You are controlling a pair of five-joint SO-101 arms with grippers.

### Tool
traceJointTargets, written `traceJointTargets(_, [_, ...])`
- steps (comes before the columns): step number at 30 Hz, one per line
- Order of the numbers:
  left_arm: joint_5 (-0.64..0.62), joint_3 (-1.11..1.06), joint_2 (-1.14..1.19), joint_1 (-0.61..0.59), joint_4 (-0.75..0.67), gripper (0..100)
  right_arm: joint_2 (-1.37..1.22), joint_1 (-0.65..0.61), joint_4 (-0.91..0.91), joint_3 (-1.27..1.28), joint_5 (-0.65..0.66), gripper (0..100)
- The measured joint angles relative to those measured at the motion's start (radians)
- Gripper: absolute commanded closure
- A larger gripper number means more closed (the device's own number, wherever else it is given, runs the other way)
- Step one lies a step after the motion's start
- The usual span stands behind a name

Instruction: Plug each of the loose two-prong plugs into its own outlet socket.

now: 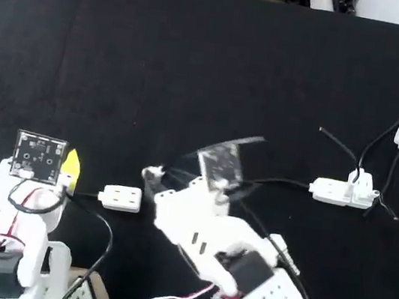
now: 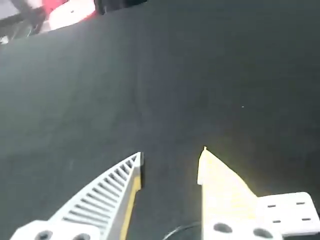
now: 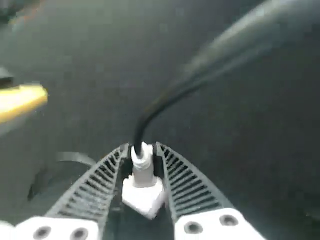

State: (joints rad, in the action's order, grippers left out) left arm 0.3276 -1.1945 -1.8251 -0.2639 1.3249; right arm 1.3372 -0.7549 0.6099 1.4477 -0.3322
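Here, the right pincer (image 3: 141, 148) grips a plug (image 3: 143, 192), prongs hidden.

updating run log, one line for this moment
right gripper: jaws shut on plug | left gripper: jaws open beside outlet socket

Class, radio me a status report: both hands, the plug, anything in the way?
Left hand open, empty, beside a white outlet socket. Right hand shut on a two-prong plug, black cable trailing. Path to socket looks unobstructed.
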Motion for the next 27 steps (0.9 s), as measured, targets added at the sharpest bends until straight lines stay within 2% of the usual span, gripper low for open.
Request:
traceJointTargets(5, [-0.009,-0.041,0.0,-0.005,-0.008,81,-0.196,-0.046,-0.017,-0.049,-0.055,98.7])
traceJointTargets(14, [-0.009,-0.12,0.0,-0.005,-0.091,81,-0.342,-0.143,-0.038,-0.063,-0.061,98.7])
traceJointTargets(20, [-0.009,-0.121,0.0,-0.005,-0.092,81,-0.437,-0.15,-0.038,-0.11,-0.061,98.7])
traceJointTargets(27, [-0.009,-0.121,0.0,-0.005,-0.092,81,-0.669,-0.15,-0.066,-0.198,-0.061,98.7])
